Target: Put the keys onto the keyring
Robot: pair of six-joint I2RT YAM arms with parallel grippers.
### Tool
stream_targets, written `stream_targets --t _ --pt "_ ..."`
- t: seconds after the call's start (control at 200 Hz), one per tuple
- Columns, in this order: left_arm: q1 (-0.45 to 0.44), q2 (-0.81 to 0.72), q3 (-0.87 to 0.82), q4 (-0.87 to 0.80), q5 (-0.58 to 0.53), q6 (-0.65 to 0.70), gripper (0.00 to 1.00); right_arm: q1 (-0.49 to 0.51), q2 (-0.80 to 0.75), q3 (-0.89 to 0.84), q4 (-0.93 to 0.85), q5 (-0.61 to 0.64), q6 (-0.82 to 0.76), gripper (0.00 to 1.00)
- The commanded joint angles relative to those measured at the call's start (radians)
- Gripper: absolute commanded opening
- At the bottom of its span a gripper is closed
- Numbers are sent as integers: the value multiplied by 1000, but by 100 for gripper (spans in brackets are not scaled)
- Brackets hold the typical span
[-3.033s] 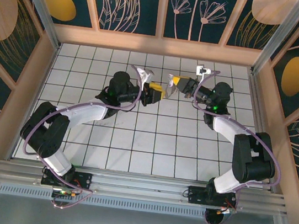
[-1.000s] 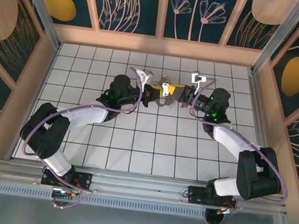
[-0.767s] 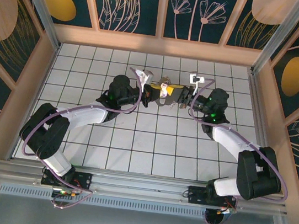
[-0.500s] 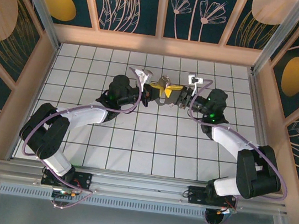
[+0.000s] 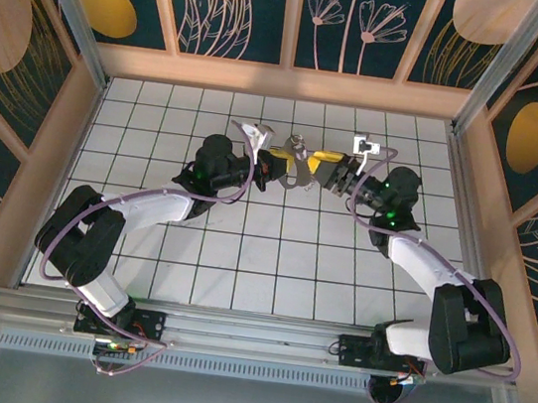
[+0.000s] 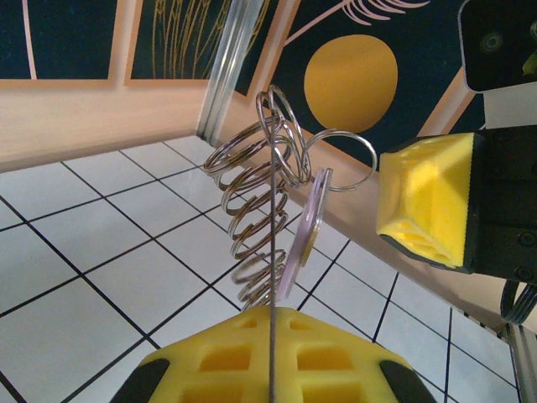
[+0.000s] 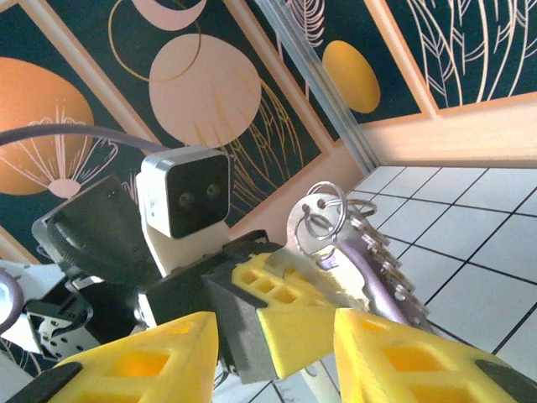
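Observation:
My left gripper (image 5: 277, 162) is shut on the keyring (image 5: 294, 165) and holds it above the tiles at the back middle. In the left wrist view the keyring's thin plate stands edge-on between my yellow fingers (image 6: 273, 315), with several small wire rings (image 6: 260, 193) stacked along it. A pale lilac key (image 6: 306, 231) hangs from one ring. My right gripper (image 5: 328, 167) is open, a short gap to the right of the keyring, touching nothing. In the right wrist view its own gripper (image 7: 273, 353) frames the keyring (image 7: 323, 222) and the key (image 7: 369, 273).
The white tiled floor (image 5: 272, 252) lies below both arms. A wooden rim (image 5: 286, 82) and patterned walls close the back and sides. The left wrist's camera housing (image 7: 185, 197) faces my right gripper at close range.
My right gripper has opened and drawn back to the right, away from the keyring. My left gripper has held its place and closed on the keyring.

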Motion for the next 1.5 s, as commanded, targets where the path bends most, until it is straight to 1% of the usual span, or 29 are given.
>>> stream_targets --t 0.0,0.15,0.431,0.591,0.696,0.967,1.052,1.092,1.132,1.187,1.277,1.347,1.493 --pt "3 -26 -4 67 24 -12 0 -3 35 49 77 12 53 40" --pt "3 -22 -1 67 32 -12 0 -3 78 90 110 4 77 40" --pt "3 -17 1 72 47 -13 0 3 149 160 108 -10 81 39" --pt "3 -17 1 72 46 -13 0 16 182 183 113 -26 84 37" --pt "3 -15 5 67 48 -12 0 24 187 191 116 -35 84 32" --pt "2 -11 7 60 45 -8 0 35 161 190 105 -44 70 13" --pt "3 -11 9 58 45 -7 0 35 151 188 106 -45 69 10" --pt "2 -11 8 56 46 -8 0 36 147 186 108 -47 69 10" --pt "3 -10 10 56 46 -9 0 39 143 186 110 -47 69 13" --pt "3 -10 11 56 46 -9 0 41 139 186 109 -46 68 21" --pt "2 -11 10 56 47 -8 0 49 141 194 107 -47 66 29" --pt "3 -11 10 56 48 -10 0 53 149 204 99 -50 64 30" --pt "2 -11 11 56 49 -10 0 59 171 218 99 -50 65 29"
